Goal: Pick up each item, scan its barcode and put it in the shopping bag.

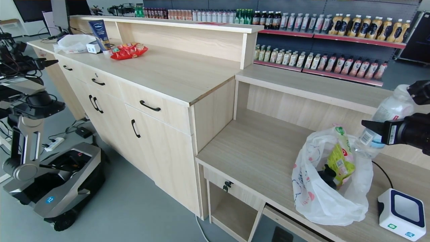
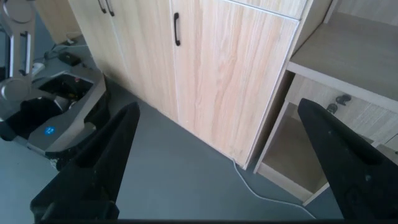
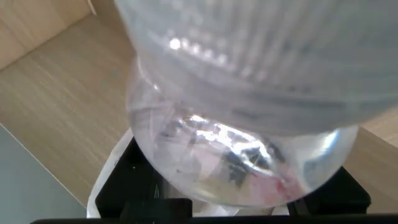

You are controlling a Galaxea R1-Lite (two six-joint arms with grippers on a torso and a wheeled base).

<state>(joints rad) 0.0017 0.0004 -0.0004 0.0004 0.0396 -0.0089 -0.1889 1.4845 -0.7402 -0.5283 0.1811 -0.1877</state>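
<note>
Clear bottle [image 1: 392, 109] — partly behind right fingers [image 1: 373, 127]

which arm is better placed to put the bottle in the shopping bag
Right. The right gripper is shut on the bottle right by the shopping bag mouth; the left gripper hangs open over the floor by the cabinet.

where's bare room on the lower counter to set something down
The lower counter is bare between the tall cabinet's side wall and the shopping bag. It is crowded on the bag's other side: the scanner, a cable and the held bottle sit close.
</note>
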